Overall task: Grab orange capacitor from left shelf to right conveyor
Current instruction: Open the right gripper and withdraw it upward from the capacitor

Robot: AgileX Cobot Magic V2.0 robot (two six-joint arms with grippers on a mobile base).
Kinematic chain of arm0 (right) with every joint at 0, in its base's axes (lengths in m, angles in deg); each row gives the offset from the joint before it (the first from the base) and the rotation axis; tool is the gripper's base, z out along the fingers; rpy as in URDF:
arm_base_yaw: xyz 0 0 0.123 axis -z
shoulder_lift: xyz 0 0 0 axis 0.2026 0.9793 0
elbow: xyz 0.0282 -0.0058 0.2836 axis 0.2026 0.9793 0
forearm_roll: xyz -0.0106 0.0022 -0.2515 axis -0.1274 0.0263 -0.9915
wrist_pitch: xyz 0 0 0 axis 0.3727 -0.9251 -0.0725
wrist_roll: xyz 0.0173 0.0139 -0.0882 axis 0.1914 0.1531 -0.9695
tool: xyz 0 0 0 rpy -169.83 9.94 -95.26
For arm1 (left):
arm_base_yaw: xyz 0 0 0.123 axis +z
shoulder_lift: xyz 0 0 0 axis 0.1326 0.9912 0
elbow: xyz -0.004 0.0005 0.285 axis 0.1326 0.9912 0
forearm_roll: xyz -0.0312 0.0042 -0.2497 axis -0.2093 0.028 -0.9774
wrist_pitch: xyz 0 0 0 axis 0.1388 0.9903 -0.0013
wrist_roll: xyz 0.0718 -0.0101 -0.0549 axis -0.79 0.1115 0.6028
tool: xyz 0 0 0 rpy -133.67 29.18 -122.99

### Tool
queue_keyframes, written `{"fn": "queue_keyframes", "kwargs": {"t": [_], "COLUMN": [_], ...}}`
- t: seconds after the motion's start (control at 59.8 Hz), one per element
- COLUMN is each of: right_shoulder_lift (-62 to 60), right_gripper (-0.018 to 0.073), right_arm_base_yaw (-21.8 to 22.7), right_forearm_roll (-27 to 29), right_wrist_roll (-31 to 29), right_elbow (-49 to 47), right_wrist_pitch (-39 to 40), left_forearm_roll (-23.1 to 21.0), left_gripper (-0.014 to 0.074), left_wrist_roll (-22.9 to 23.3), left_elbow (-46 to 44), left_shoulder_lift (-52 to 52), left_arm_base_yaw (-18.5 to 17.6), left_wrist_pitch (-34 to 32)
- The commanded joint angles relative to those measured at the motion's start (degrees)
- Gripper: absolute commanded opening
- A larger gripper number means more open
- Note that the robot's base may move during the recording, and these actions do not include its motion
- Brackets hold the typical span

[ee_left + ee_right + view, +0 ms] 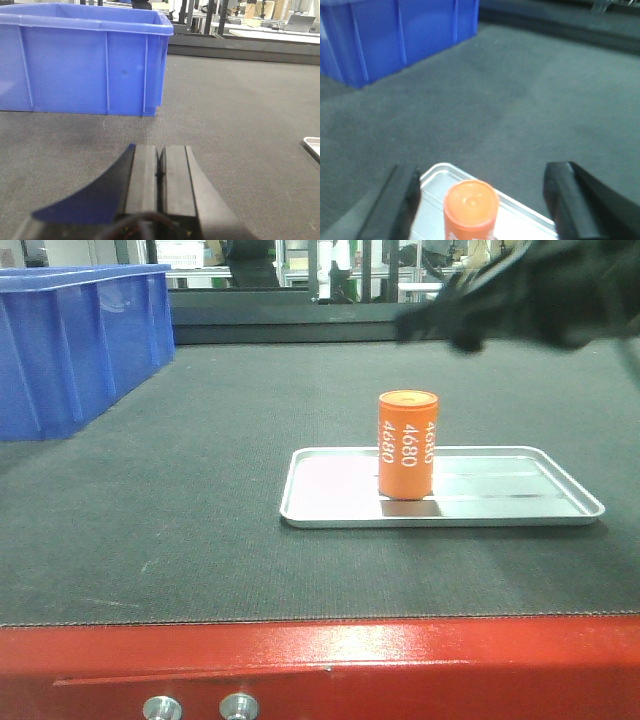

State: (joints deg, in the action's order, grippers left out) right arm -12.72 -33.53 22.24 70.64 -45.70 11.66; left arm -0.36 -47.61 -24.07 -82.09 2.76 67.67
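Orange capacitor [407,442]: stands upright right of centre in the front view, on a shallow silver tray [330,510]. White "4680" runs vertically down its side; its top is flat. In the right wrist view it sits at the bottom centre, seen from above, with its round top facing the camera.

Silver tray: lies flat on the right conveyor [180,520], in the right half of the front view. The capacitor sits near the tray's middle, slightly toward the left. A corner of the tray shows at the right edge of the left wrist view [313,145].

Right conveyor: a dark textured belt filling the middle of every view, with a glossy red front frame [400,665] along the bottom of the front view. Two metal bolts [200,707] sit at the lower left of that frame.

Blue bin [70,340]: rests on the belt at the upper left of the front view, well apart from the tray. It fills the upper left of both wrist views.

Right gripper [485,200]: fingers [395,205] spread wide at the bottom of its wrist view, one on each side of the capacitor, touching nothing. A dark blurred arm [520,295] shows at the upper right of the front view, above the tray.

Left gripper [160,172]: fingers pressed together at the bottom centre of its wrist view, holding nothing, low over bare belt.
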Motion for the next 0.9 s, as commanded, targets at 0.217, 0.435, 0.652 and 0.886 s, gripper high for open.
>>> {"fn": "queue_keyframes", "kwargs": {"t": [0.217,0.435,0.652,0.886], "right_shoulder_lift": [-21.8,-38.4,-48.4,-49.5], "right_gripper": [0.0127,0.0058,0.0058,0.0058], "right_arm_base_yaw": [7.7,13.1,13.2,13.2], "right_forearm_roll": [5.6,5.6,5.6,5.6], "right_wrist_roll": [-0.3,-0.3,-0.3,-0.3], "right_elbow": [5.3,8.9,8.9,8.9], "right_wrist_pitch": [-13.3,-25.7,-29.3,-30.6], "left_forearm_roll": [0.0,0.0,0.0,0.0], "left_gripper": [-0.0105,-0.0105,-0.0105,-0.0105], "left_wrist_roll": [0.0,0.0,0.0,0.0], "left_elbow": [-0.3,-0.3,-0.3,-0.3], "left_shoulder_lift": [-1.1,-1.1,-1.1,-1.1], "left_arm_base_yaw": [0.1,0.1,0.1,0.1], "left_wrist_pitch": [-4.7,-4.7,-4.7,-4.7]}}
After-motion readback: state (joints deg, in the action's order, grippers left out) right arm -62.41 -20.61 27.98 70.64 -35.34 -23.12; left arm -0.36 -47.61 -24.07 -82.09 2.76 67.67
